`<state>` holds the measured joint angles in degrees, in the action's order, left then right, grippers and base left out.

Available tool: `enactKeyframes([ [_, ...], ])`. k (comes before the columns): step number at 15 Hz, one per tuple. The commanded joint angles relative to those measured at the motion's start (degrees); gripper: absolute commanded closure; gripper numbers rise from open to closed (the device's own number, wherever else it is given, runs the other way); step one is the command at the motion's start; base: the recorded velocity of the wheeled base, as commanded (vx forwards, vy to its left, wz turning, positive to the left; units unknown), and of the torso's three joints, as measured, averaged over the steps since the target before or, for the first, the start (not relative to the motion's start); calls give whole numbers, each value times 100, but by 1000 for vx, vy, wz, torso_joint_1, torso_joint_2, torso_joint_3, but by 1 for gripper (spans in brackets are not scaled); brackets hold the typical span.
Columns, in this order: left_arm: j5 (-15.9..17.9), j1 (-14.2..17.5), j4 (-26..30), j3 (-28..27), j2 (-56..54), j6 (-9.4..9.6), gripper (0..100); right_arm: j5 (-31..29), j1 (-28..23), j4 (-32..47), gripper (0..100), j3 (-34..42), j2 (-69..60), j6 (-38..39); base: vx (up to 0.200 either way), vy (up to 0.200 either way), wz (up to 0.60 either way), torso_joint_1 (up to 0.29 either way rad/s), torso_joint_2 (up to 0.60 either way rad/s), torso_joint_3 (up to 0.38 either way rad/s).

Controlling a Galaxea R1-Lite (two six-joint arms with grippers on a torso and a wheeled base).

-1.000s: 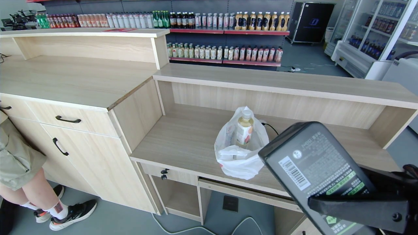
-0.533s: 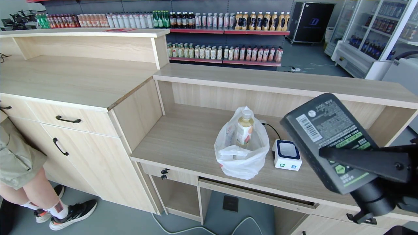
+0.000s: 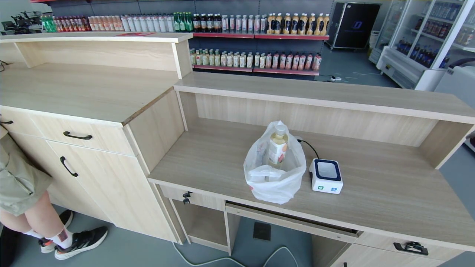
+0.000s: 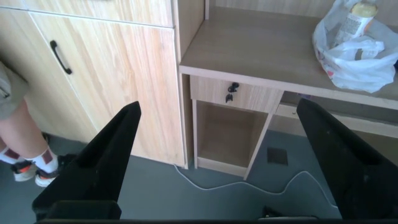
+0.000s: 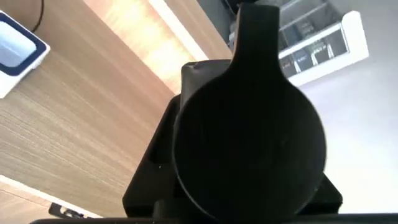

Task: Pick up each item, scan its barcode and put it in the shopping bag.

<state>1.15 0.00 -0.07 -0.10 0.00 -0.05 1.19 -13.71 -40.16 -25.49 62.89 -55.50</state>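
A white shopping bag (image 3: 274,174) stands on the lower desk with a pale drink bottle (image 3: 278,146) upright inside it. Just to its right sits the white barcode scanner (image 3: 326,175), its cable running behind the bag. In the right wrist view my right gripper (image 5: 249,124) is shut on a black package (image 5: 161,174), held over the desk's right part; the scanner (image 5: 15,50) lies off to one side of it. My left gripper (image 4: 217,162) hangs open and empty in front of the desk, above its top, with the bag (image 4: 357,50) farther off.
A taller counter with drawers (image 3: 78,137) stands left of the desk, and a raised ledge (image 3: 319,94) runs along its back. A person's legs (image 3: 33,218) are at the far left. Shelves of bottles (image 3: 256,59) and a fridge (image 3: 426,37) fill the room behind.
The right gripper has carried the black package to the right, out of the head view, uncovering the scanner. Bag, bottle and scanner have stayed put.
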Motion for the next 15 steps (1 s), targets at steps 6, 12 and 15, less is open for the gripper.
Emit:
enactKeyframes([
  [6,0,0,-1,1,0,5,0,-155,-650,96,100,79,-31,1332,0,0,300,0,4,1],
  [12,0,0,-1,1,0,5,0,-497,-668,509,100,-334,382,2720,0,0,600,1,2,2],
  [15,0,0,-1,1,9,-4,0,-58,-694,1643,100,-580,953,5542,0,0,400,2,3,2],
])
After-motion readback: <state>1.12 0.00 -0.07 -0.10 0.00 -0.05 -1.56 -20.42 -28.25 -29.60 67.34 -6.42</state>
